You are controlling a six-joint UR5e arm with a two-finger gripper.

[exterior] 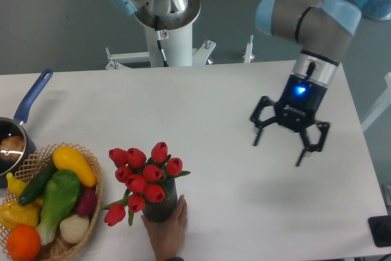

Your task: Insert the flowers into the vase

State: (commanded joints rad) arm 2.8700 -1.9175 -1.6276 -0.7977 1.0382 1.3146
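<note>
Standing in the vase (160, 207), the flowers (144, 178) are well left of the hand (280, 148), fingers spread, holding nothing.

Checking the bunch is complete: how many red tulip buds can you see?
10. Eight cluster above the vase: top bud, two at left, right one, four in the middle. Two droop lower left. More may be hidden behind.

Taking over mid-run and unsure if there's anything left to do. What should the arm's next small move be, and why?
Probably hold position, or back away slightly. The flowers already stand in the vase, so nothing seems left to insert. The gripper hangs open and empty over bare table to the right, and a human hand is touching the vase, so moving toward it looks risky.
</note>
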